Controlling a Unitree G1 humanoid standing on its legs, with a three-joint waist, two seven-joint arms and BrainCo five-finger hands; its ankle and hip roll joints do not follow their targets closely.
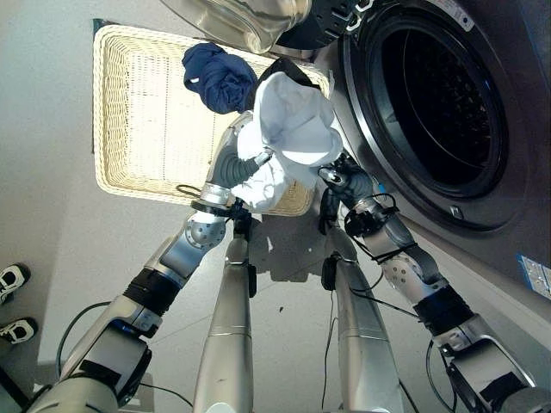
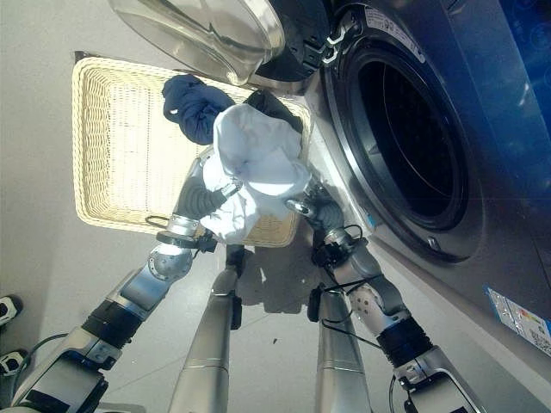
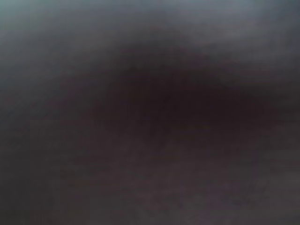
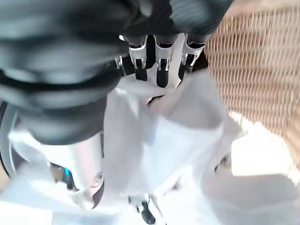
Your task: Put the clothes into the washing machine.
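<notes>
The left hand alone holds a white garment [image 1: 293, 129] up above the near right corner of a wicker basket [image 1: 129, 112], just beside the open mouth of the washer [image 1: 439, 103]. The left hand [image 1: 251, 163] comes up from the lower left and is wrapped in the cloth from below; a silver finger shows against the white folds, but how its fingers stand cannot be told, since the cloth covers most of it and the left wrist view gives no detail. The right hand [image 4: 157, 63] reaches in from the right, and its wrist view shows dark-tipped fingers spread open over the white fabric, not yet clamped on it. The garment bulges in a rounded bundle between the two hands, with part hanging down over the left wrist. A dark blue garment [image 1: 217, 77] lies bunched near the middle of the basket's far edge, just behind the white one, and a dark piece [image 1: 288, 73] peeks out beside it. The washer door [image 1: 250, 21] is swung open above the basket. A person's shoes [image 1: 15, 301] show at the left edge of the floor.
</notes>
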